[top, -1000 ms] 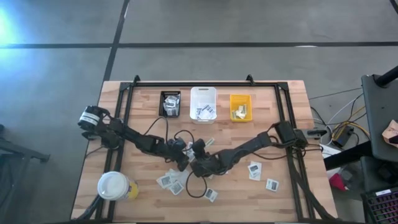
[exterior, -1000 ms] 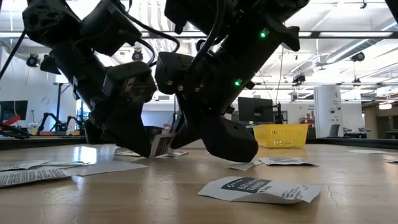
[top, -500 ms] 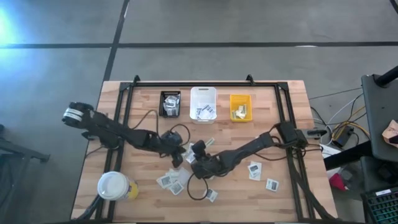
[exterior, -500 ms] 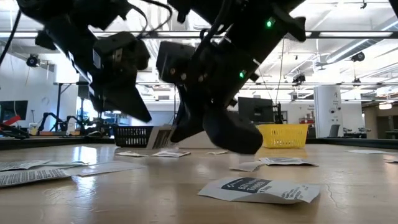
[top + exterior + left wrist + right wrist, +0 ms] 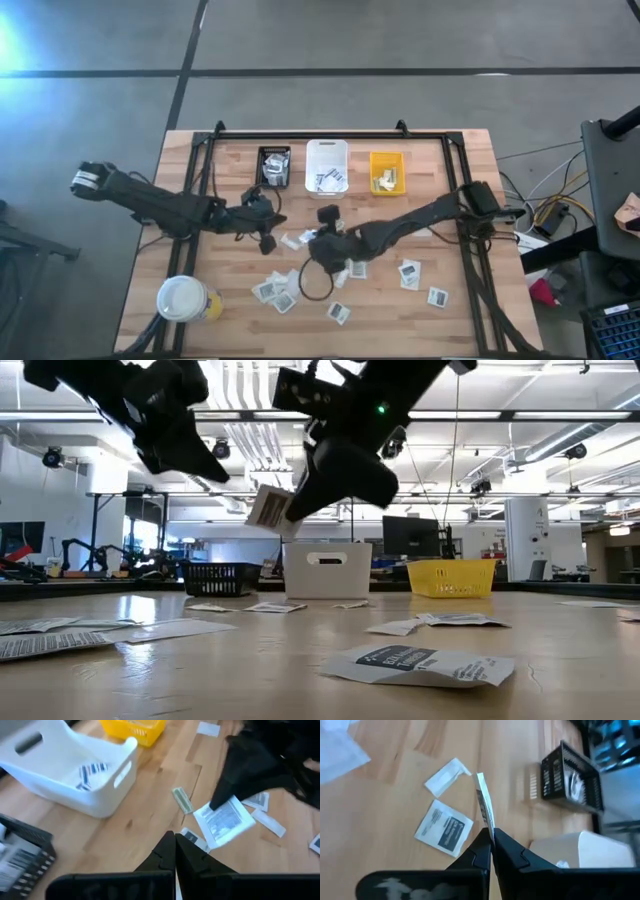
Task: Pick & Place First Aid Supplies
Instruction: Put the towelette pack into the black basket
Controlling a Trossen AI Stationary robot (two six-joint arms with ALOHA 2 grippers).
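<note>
Right gripper (image 5: 300,510) risen, clamped on packet (image 5: 268,507); left gripper (image 5: 174,851) together, empty.

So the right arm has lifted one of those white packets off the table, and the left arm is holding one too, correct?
Not quite. The right gripper does pinch a white packet clear of the table, but the left gripper is shut on nothing; the left wrist view shows its fingers closed and empty.
</note>
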